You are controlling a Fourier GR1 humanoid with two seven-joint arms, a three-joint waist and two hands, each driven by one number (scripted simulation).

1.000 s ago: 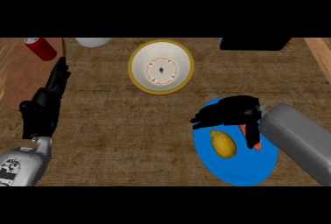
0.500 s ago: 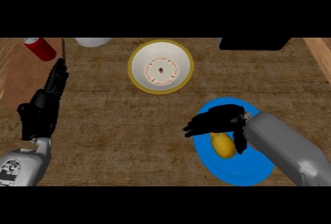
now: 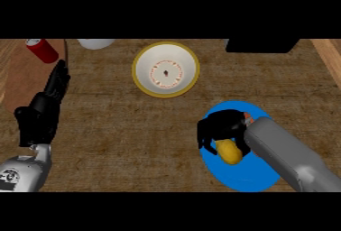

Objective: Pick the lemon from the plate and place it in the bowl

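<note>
While the lemon (image 3: 230,152) lies on the blue plate (image 3: 246,180), long axis running near-to-far with its far end tipped slightly left, the right hand (image 3: 220,128) has lowered since half a second ago, fingers now curled round that far end. The left hand (image 3: 41,113) rests open at the table's (image 3: 120,135) left.

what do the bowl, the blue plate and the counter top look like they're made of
Bowl: probably glazed ceramic, with a smooth white inside, a yellow rim and a small printed pattern. Blue plate: plain, even colour, so plastic or glazed ceramic; the look leaves it open. Counter top: matte brown with a coarse grain, perhaps rough wood or a woven surface.
</note>
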